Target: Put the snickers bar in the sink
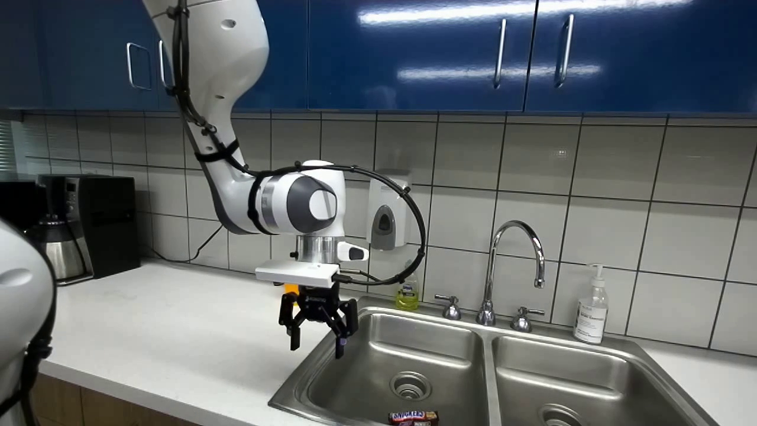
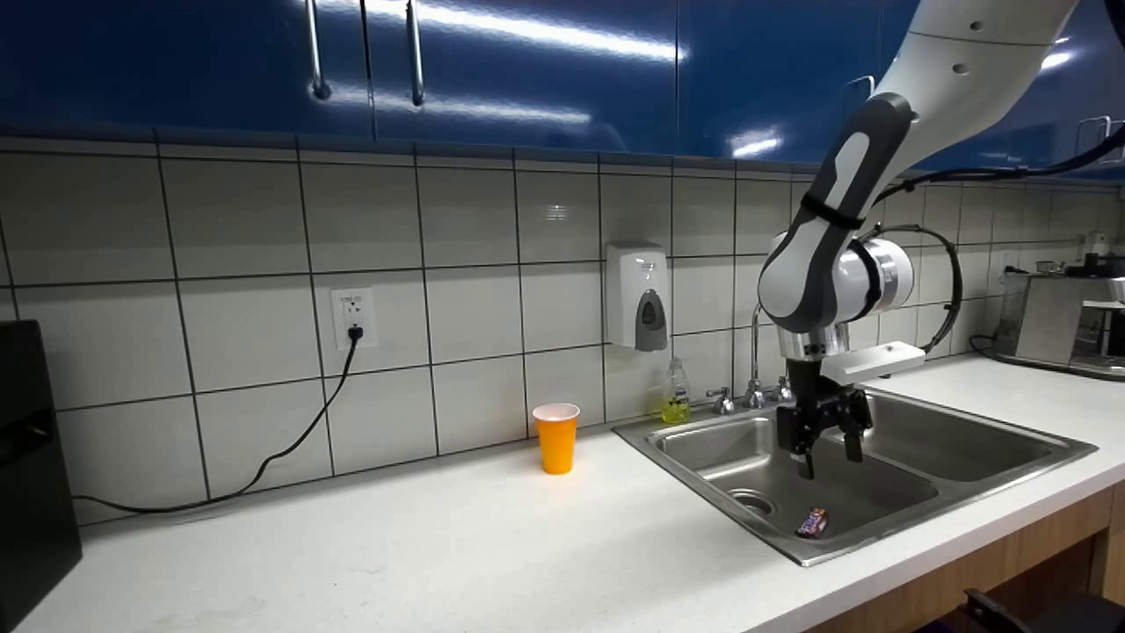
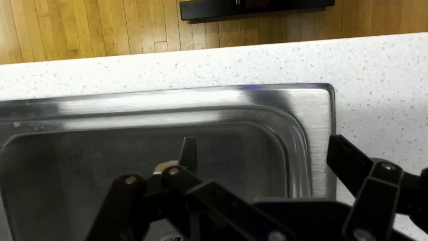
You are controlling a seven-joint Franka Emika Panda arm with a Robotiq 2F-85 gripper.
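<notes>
The snickers bar (image 1: 413, 418) is a small brown wrapped bar with a coloured label. It lies on the floor of a basin of the steel sink (image 1: 491, 384), near the drain, and also shows in an exterior view (image 2: 813, 523). My gripper (image 1: 317, 348) hangs above that basin's edge, its two black fingers spread, with nothing between them; it shows likewise in an exterior view (image 2: 831, 462). In the wrist view the gripper (image 3: 261, 144) is open over the sink corner (image 3: 317, 110). A small tan edge shows behind one finger; I cannot tell whether it is the bar.
An orange cup (image 2: 556, 444) stands on the counter (image 2: 395, 563) beside the sink. A curved faucet (image 1: 491, 278), a yellow soap bottle (image 1: 407, 293) and a white pump bottle (image 1: 591, 313) stand along the back. A soap dispenser (image 2: 637, 294) hangs on the wall.
</notes>
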